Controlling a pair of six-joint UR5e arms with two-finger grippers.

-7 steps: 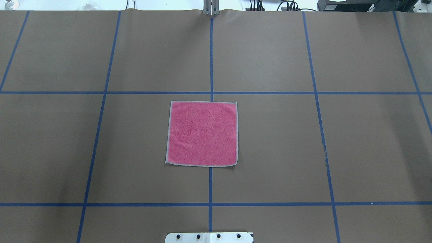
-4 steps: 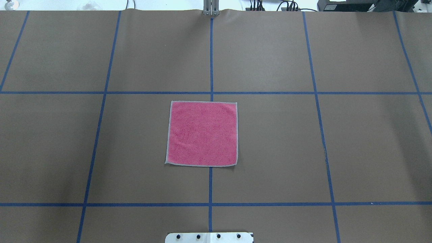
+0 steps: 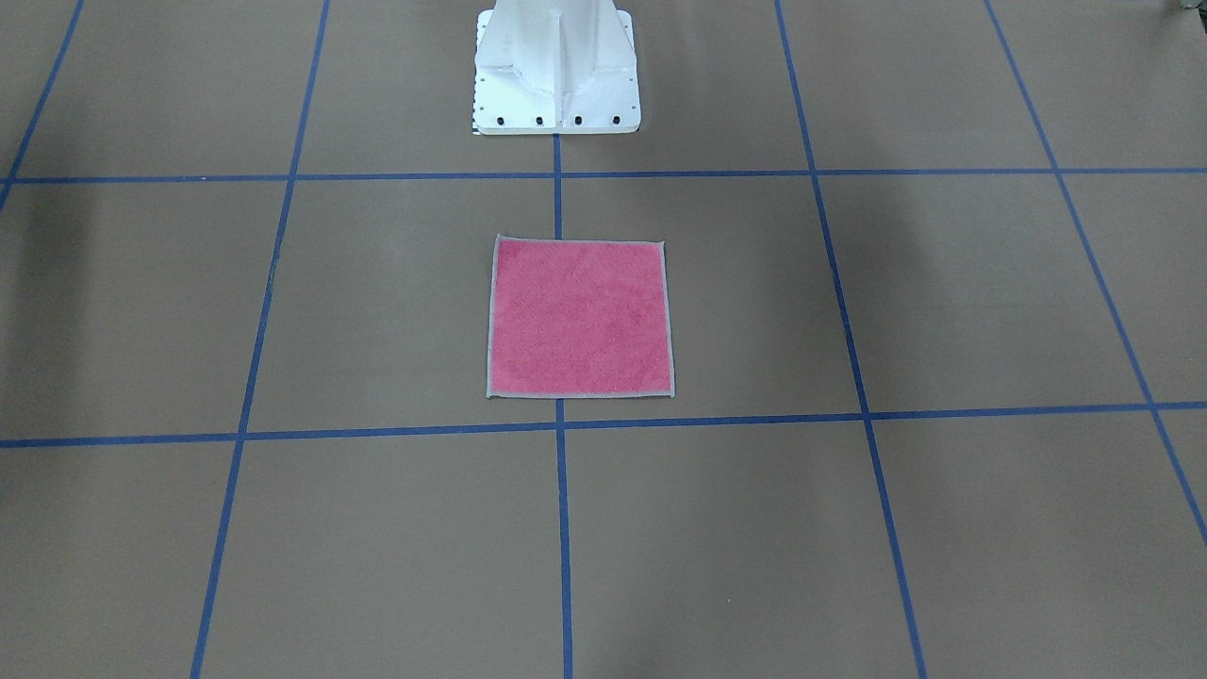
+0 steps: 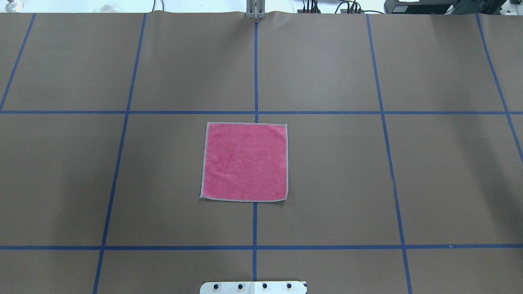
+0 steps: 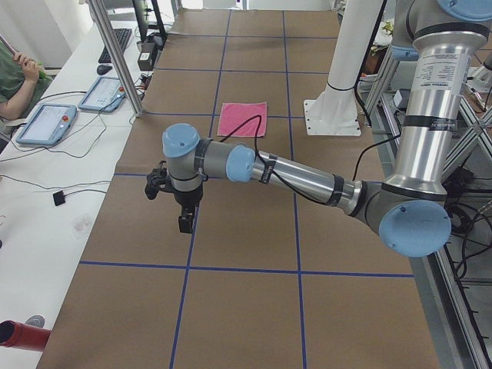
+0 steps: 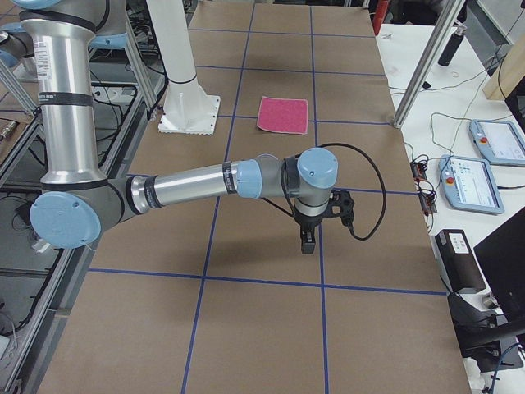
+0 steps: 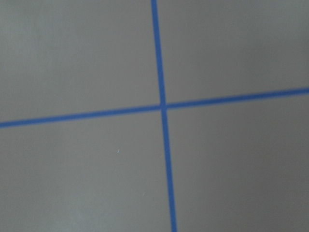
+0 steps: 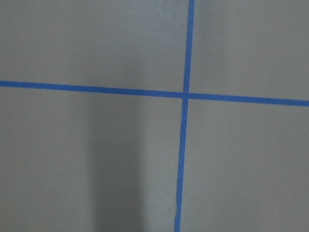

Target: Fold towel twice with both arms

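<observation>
The towel (image 4: 245,161) lies flat and unfolded, pink face up with light grey edging, at the middle of the table; it also shows in the front view (image 3: 580,318), the left view (image 5: 243,120) and the right view (image 6: 284,114). My left gripper (image 5: 185,223) shows only in the left view, pointing down above the table far from the towel; I cannot tell if it is open or shut. My right gripper (image 6: 307,244) shows only in the right view, likewise pointing down far from the towel; I cannot tell its state. Both wrist views show only tape lines.
The table (image 4: 367,183) is covered in brown paper with a blue tape grid (image 4: 255,224). The white pedestal base (image 3: 556,71) stands just behind the towel. Tablets and cables (image 5: 46,123) lie on the side bench, where a person sits.
</observation>
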